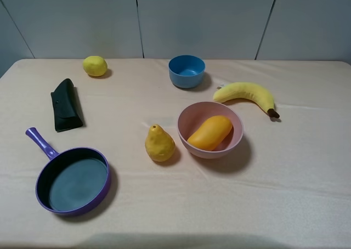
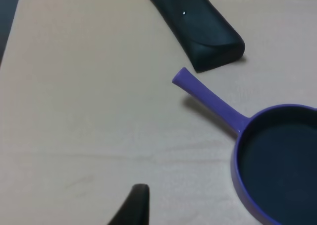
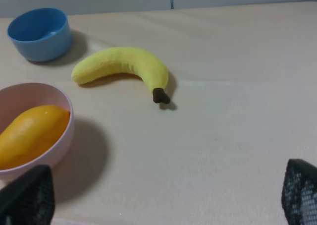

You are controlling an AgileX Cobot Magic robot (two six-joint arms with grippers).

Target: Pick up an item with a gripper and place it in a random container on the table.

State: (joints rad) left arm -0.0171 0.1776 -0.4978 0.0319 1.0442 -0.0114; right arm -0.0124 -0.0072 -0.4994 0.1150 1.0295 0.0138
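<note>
The orange-yellow mango [image 1: 210,133] lies inside the pale pink bowl [image 1: 214,153], right of the table's middle. The right wrist view shows the same mango [image 3: 29,133] in the bowl [image 3: 63,140]. My right gripper [image 3: 163,195] is open and empty, with its two black fingertips far apart, above the beige cloth beside the bowl. Of my left gripper only one black finger [image 2: 134,205] shows, over bare cloth near the purple pan's handle [image 2: 208,98]. Neither arm shows in the exterior high view.
A yellow pear [image 1: 159,144] stands just left of the pink bowl. A blue bowl [image 1: 186,71] and a banana [image 1: 247,92] lie behind it. A lemon [image 1: 95,66], a black case [image 1: 67,105] and a purple frying pan [image 1: 74,180] are on the left of the table [image 1: 285,199].
</note>
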